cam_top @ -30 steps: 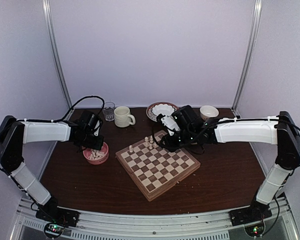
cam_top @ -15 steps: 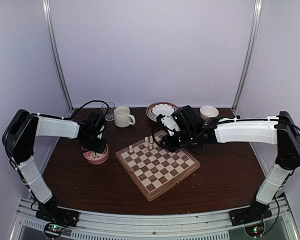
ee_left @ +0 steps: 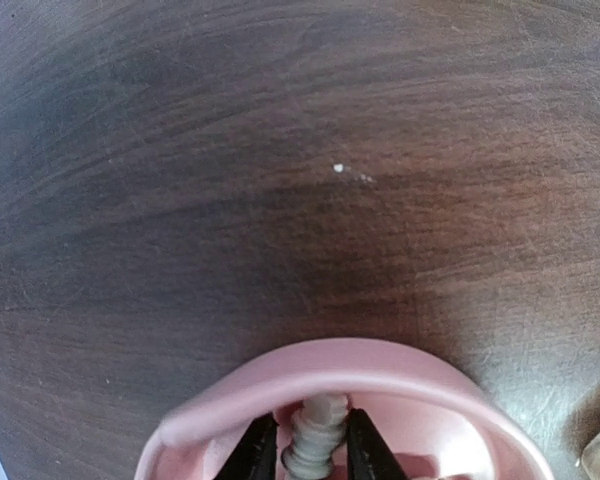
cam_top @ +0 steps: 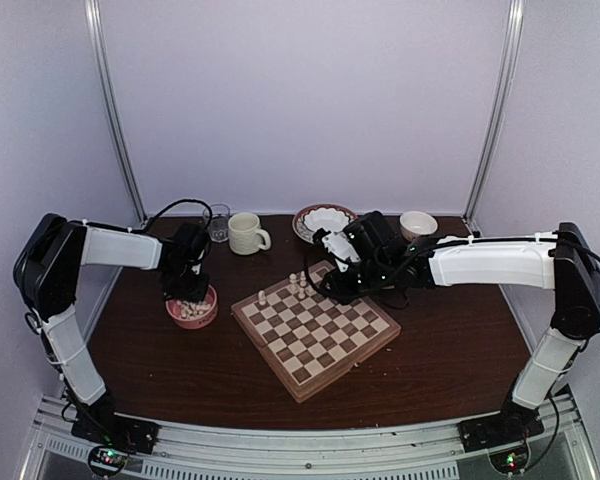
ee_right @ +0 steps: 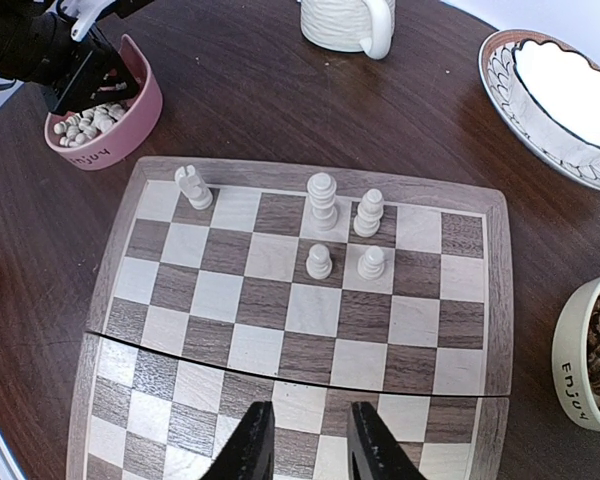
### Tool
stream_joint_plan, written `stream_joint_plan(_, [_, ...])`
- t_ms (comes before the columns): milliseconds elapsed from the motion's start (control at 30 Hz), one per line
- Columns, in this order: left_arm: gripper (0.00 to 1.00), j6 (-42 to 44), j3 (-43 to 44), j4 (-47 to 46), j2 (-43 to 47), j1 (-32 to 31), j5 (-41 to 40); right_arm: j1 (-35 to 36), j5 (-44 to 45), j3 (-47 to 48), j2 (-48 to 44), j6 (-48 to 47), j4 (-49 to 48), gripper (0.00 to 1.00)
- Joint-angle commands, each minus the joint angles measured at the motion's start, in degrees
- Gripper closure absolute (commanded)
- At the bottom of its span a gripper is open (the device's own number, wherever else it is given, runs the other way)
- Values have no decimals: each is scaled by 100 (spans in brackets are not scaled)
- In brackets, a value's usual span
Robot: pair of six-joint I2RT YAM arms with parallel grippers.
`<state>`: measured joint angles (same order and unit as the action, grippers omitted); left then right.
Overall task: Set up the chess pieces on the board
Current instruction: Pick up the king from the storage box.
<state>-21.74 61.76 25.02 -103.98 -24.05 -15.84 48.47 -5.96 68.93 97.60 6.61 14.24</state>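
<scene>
Well, the left fingers (ee_left: pixel 258 458) are down inside the pink bowl (ee_left: pixel 310 362), still closing around a pale chess piece (ee_left: pixel 315 440) that stands upright between them. The bowl is where the spare pieces (ee_right: pixel 85 125) are heaped, so it is the natural place to fetch the next one.

The board (cam_top: pixel 315 328) lies in the middle of the dark surface (cam_top: pixel 180 370), just beside the bowl. It has five pieces (ee_right: pixel 322 200) already standing toward the edge nearest the mug (ee_right: pixel 345 25): one alone by a corner and four grouped together.

The right fingers (ee_right: pixel 252 450) hang above the board with a narrow gap between them and nothing in it. I'd judge that arm is waiting its turn, kept clear of the men already placed. A plate (ee_right: pixel 495 65) and a small bowl (ee_right: pixel 570 370) of what look like coffee beans sit off the board's edge, out of the way.

Compared with a second ago, the left arm's elbow has swung inward and upward while its fingers stayed over the bowl. The right arm and the standing pieces have not moved.
</scene>
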Motion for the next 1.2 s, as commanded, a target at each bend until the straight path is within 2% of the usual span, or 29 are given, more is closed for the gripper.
stream_joint_plan(0, [78, -94, 82, 250, -148, 59, 199, -13, 83, -98, -197, -19, -128, 71])
stream_joint_plan(133, [86, -74, -29, 101, 61, 59, 396, -13, 82, -103, -215, -20, -133, 71])
stream_joint_plan(300, [85, -61, -459, -481, 575, 59, 658, -13, 69, -125, -200, -28, -180, 72])
stream_joint_plan(667, [87, 101, -1371, -1300, 2016, 50, 357, 31, 59, -347, -426, -46, -466, 72])
stream_joint_plan(833, [87, 146, -1830, -1802, 2702, 20, 519, 78, 37, -436, -541, -88, -588, 72])
stream_joint_plan(1167, [90, 105, -2269, -2453, 3123, 15, 764, 123, 19, -520, -575, -143, -717, 71])
